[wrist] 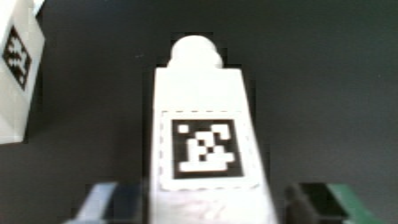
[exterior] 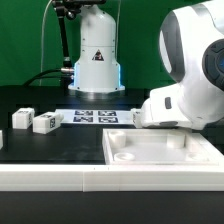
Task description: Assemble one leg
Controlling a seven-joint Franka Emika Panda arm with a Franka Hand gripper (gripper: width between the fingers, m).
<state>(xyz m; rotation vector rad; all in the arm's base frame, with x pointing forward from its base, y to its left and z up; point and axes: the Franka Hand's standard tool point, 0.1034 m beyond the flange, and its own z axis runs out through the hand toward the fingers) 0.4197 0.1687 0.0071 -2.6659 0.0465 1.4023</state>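
Note:
In the wrist view a white leg [wrist: 208,120] lies lengthwise on the black table, its square tag facing up and its rounded tip pointing away from me. My gripper [wrist: 214,207] is open and straddles the leg's near end. One finger [wrist: 121,203] sits close to the leg's side. The other finger [wrist: 329,200] stands off with a dark gap. In the exterior view the arm's white hand [exterior: 165,108] is low over the table behind the panel and hides the fingers and this leg.
A large flat white panel [exterior: 160,150] with corner sockets lies in front. Two loose legs [exterior: 22,118] [exterior: 46,122] lie at the exterior view's left. The marker board [exterior: 100,116] lies mid-table. Another tagged white block [wrist: 18,75] is beside the gripper.

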